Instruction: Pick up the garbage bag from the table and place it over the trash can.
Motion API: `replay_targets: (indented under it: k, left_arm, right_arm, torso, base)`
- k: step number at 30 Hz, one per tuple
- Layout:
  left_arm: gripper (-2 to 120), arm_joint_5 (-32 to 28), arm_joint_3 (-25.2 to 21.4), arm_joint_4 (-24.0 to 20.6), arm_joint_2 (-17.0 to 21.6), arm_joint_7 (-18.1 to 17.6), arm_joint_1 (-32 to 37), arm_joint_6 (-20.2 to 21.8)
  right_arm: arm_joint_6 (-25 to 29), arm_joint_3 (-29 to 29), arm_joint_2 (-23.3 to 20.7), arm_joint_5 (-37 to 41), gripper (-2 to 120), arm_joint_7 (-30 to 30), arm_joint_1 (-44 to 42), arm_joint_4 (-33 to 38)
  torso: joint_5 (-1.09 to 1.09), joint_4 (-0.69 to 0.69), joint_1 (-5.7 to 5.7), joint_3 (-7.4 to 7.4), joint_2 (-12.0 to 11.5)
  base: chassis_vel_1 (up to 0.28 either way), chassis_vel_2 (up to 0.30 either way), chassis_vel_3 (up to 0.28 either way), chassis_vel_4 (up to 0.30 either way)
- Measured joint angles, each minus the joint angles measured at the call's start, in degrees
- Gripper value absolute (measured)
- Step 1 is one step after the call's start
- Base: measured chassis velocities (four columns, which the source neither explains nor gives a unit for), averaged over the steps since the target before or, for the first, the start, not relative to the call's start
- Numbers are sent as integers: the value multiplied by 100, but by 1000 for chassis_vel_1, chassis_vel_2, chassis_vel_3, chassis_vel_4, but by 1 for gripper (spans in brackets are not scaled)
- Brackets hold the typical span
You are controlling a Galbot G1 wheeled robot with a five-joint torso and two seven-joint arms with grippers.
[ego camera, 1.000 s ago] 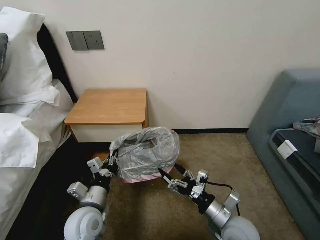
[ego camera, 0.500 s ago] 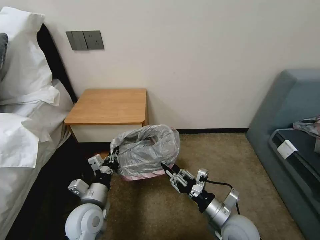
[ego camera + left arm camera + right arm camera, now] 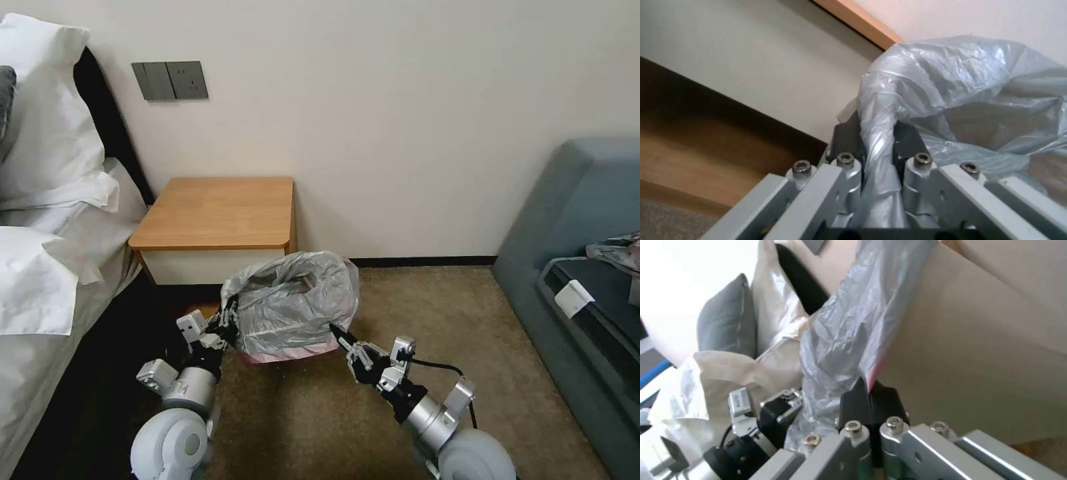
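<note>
- My left gripper (image 3: 876, 146) pinches a twisted fold of the garbage bag (image 3: 293, 303) draped over the trash can (image 3: 978, 350), beside the table (image 3: 217, 213).
- My right gripper (image 3: 870, 400) is clamped on the pink hem; a hard pull may tear the film or slip it off.

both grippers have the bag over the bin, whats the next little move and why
Probably both should pull the film a bit further down the bin's sides. The left gripper is shut on a twisted fold of the bag, and the right gripper pinches its pink rim against the bin. In the head view the bag is puffed up above the bin, its rim only part way down.
</note>
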Motion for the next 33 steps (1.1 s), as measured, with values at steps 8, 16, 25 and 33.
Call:
replay_targets:
  k: [8,16,25,33]
  left_arm:
    - [6,-195,-7,-92,6,-2,24,56]
    - [6,-424,-15,-133,18,-16,92,156]
    - [6,-625,-25,-221,15,-28,206,276]
    - [6,-654,-48,-181,21,-28,196,309]
  right_arm:
    - [-264,-64,50,-247,0,720,17,95]
    - [-303,-34,57,-340,0,874,60,40]
    - [-262,14,71,-592,0,875,156,-214]
    - [-101,73,34,-898,-2,603,72,-291]
  torso:
    - [0,0,0,0,0]
    - [0,0,0,0,0]
    - [1,0,0,0,0]
    - [1,1,0,0,0]
  base:
    - [0,0,0,0]
    - [0,0,0,0]
    - [0,0,0,0]
    - [0,0,0,0]
